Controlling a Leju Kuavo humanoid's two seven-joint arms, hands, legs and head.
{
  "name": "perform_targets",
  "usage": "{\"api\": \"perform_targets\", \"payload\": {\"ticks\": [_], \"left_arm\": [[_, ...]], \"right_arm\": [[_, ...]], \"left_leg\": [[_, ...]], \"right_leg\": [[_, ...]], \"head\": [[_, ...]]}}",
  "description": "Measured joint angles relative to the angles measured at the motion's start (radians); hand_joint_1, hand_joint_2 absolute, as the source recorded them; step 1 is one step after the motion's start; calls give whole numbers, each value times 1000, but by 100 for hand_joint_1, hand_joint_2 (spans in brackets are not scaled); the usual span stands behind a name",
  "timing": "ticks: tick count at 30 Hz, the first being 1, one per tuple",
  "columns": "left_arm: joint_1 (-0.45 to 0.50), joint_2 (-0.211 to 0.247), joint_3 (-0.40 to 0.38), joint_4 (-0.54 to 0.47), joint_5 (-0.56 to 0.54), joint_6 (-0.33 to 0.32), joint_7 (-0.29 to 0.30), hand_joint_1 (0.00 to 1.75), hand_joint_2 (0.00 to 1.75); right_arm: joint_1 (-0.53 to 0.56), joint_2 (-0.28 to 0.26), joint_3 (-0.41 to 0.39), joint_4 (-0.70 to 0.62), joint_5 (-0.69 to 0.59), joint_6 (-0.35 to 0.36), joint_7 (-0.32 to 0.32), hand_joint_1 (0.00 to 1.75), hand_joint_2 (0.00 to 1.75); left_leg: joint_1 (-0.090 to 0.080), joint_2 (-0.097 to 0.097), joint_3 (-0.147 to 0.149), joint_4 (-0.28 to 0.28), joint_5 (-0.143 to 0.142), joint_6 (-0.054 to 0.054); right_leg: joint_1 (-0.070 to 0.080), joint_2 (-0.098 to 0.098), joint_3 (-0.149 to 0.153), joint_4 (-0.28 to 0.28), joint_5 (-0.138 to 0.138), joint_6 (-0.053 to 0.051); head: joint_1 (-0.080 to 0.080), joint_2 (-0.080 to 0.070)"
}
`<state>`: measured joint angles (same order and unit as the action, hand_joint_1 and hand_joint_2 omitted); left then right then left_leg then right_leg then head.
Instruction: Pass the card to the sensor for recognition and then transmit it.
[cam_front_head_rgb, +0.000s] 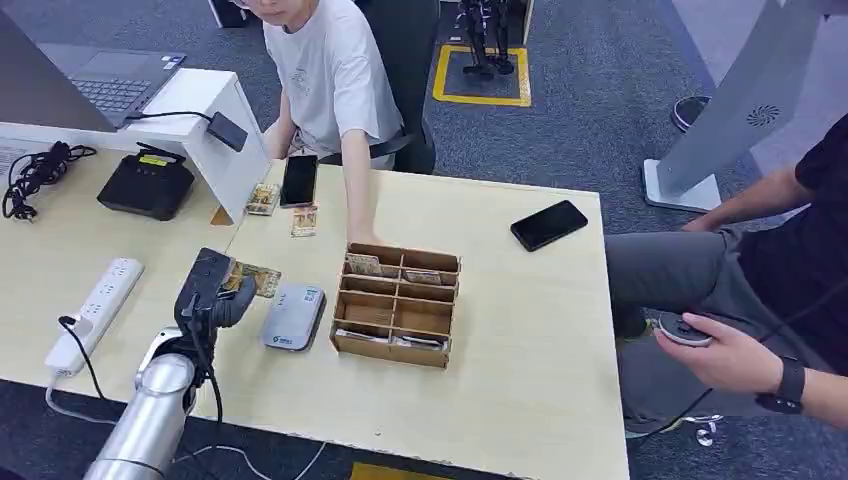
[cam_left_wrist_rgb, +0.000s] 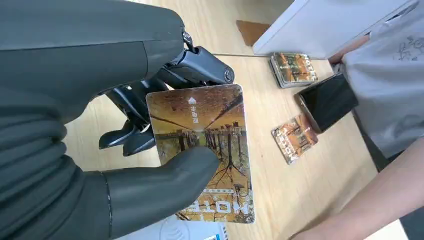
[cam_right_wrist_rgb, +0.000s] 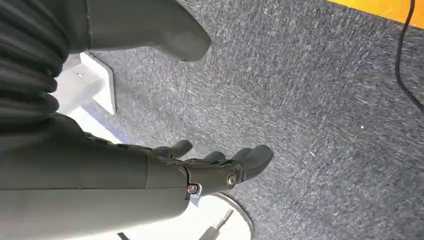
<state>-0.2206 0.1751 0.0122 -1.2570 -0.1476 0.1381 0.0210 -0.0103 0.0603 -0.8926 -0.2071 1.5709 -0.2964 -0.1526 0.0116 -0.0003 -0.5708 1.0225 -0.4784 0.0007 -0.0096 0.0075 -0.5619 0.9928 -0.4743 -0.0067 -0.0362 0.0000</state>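
Desk (cam_front_head_rgb: 520, 330) scene: the grey sensor (cam_front_head_rgb: 293, 316) lies just beside the raised card (cam_front_head_rgb: 256, 278), so the pass calls for lowering it flat and level over the reader. Left hand (cam_front_head_rgb: 215, 300) pinches the card between thumb and fingers (cam_left_wrist_rgb: 131, 140); right hand (cam_right_wrist_rgb: 210, 167) hangs loosely spread, holding nothing.

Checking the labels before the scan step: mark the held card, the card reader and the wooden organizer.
card (cam_left_wrist_rgb: 210, 130): left wrist view, middle of its printed face, above the thumb.
card reader (cam_front_head_rgb: 291, 316): head view, centre of its grey top.
wooden organizer (cam_front_head_rgb: 390, 351): head view, its front wall.
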Motion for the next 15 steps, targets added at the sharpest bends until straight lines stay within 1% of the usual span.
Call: {"api": "perform_targets", "payload": {"ticks": [5,7,12,15], "left_arm": [[0,8,0,-10,5,6,0,175,175],[2,10,-2,-13,6,-2,1,175,175],[28,41,-34,-29,-10,-126,31,175,175],[46,50,-63,-40,-38,-161,41,175,175]], "right_arm": [[0,0,8,2,0,0,6,0,175],[0,0,12,2,0,0,6,0,175],[0,0,18,4,0,2,6,0,175],[0,0,20,4,0,4,9,0,175]], "left_leg": [[0,0,0,0,0,0],[0,0,0,0,0,0],[0,0,0,0,0,0],[0,0,0,0,0,0]], "right_leg": [[0,0,0,0,0,0],[0,0,0,0,0,0],[0,0,0,0,0,0],[0,0,0,0,0,0]], "head": [[0,0],[0,0],[0,0],[0,0]]}}
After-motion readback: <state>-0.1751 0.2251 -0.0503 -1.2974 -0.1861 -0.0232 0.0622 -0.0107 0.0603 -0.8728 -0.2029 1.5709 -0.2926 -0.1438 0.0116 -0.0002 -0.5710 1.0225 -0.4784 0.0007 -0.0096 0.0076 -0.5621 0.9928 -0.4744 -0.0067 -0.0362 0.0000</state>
